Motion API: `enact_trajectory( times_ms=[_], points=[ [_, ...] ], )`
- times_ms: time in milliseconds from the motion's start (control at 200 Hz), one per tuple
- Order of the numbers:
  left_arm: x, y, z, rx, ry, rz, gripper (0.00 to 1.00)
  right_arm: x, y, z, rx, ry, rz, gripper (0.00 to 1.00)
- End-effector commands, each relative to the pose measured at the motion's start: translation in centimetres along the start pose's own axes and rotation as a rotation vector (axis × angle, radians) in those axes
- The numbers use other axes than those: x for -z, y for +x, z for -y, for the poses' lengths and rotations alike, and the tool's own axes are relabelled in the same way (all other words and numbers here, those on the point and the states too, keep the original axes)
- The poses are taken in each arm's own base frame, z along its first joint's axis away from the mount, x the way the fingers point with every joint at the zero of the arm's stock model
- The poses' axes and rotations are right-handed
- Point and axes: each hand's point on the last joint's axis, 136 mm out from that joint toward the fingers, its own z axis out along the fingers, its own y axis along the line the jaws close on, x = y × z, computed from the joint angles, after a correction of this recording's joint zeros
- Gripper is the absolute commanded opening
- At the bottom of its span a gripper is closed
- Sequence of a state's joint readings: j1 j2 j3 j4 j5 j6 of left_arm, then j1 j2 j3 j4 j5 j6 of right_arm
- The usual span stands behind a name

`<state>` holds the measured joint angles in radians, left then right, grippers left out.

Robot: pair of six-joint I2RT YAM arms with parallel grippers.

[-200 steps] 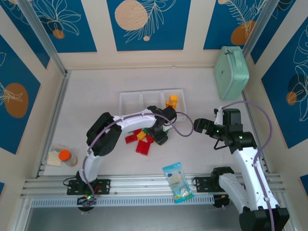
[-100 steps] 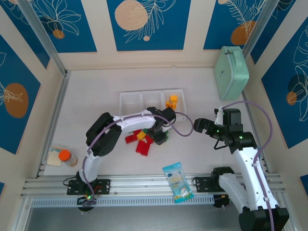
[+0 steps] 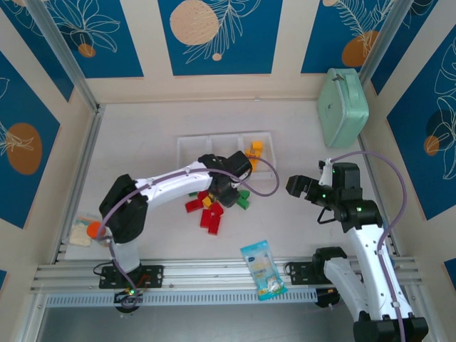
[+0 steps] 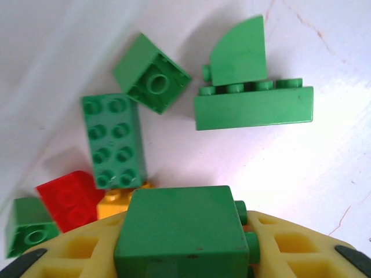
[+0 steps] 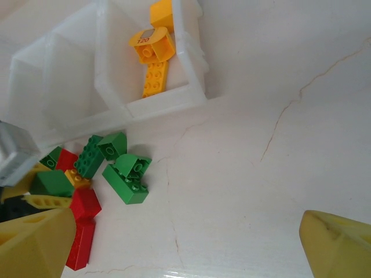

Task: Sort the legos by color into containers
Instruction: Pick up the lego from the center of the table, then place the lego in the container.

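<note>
My left gripper (image 3: 222, 189) hangs over the pile of legos, shut on a green brick (image 4: 179, 223) held between its yellow fingers (image 4: 290, 249). Below it lie a long green brick with a curved piece (image 4: 252, 107), a green two-by-four (image 4: 113, 139), a small green square (image 4: 152, 81), a red brick (image 4: 69, 200) and a yellow one (image 4: 113, 202). More red bricks (image 3: 210, 217) lie at the pile's near side. The containers (image 3: 214, 148) stand just behind the pile, with yellow bricks (image 5: 153, 52) in the right bin. My right gripper (image 3: 299, 187) stands open to the right of the pile, nothing between its fingers.
A mint-green case (image 3: 342, 107) leans at the back right wall. A blue-and-white snack packet (image 3: 263, 269) lies near the front rail (image 3: 199, 274). An orange-capped item (image 3: 95, 230) sits at the front left. Bare table lies between the pile and the right arm.
The left jaws closed on the green brick, and the arm lifted it and stayed over the pile. The right arm has stayed put.
</note>
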<state>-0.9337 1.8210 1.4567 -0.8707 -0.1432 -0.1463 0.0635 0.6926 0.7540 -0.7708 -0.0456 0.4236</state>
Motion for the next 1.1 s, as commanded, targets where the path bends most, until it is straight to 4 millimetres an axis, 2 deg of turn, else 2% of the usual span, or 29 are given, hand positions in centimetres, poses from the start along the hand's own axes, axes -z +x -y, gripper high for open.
enact_trajectory(
  times_ms=[0,110,195,385,600,740,850,1096],
  points=[
    [1.6,-1.5,-2.0,0.061,-0.048,0.064,0.35,0.4,-0.1,-0.4,-0.004,-0.025,0.019,0.99],
    [1.9,-2.7,-3.3,0.078,-0.050,0.081,0.36,0.4,-0.1,-0.4,-0.004,-0.029,0.021,0.99],
    [1.9,-3.9,-4.5,0.062,-0.059,0.084,0.41,0.7,-0.2,-0.4,0.000,-0.024,0.029,0.99],
    [1.3,-6.7,-7.7,0.030,-0.077,0.074,0.41,1.7,-0.7,-0.2,0.012,-0.005,0.087,0.99],
    [0.6,-9.5,-9.5,-0.009,-0.059,0.103,0.43,2.2,-0.8,0.1,0.007,0.016,0.112,0.99],
    [-0.3,-10.2,-10.7,0.021,-0.043,0.103,0.47,2.4,-0.9,0.2,0.011,0.024,0.120,0.99],
    [-1.3,-10.5,-11.2,0.027,-0.027,0.102,0.58,2.4,-0.9,0.2,0.013,0.024,0.126,0.99],
    [-2.6,-10.9,-12.0,0.065,-0.004,0.107,0.59,2.4,-0.8,0.2,0.016,0.028,0.123,0.99]
  ],
)
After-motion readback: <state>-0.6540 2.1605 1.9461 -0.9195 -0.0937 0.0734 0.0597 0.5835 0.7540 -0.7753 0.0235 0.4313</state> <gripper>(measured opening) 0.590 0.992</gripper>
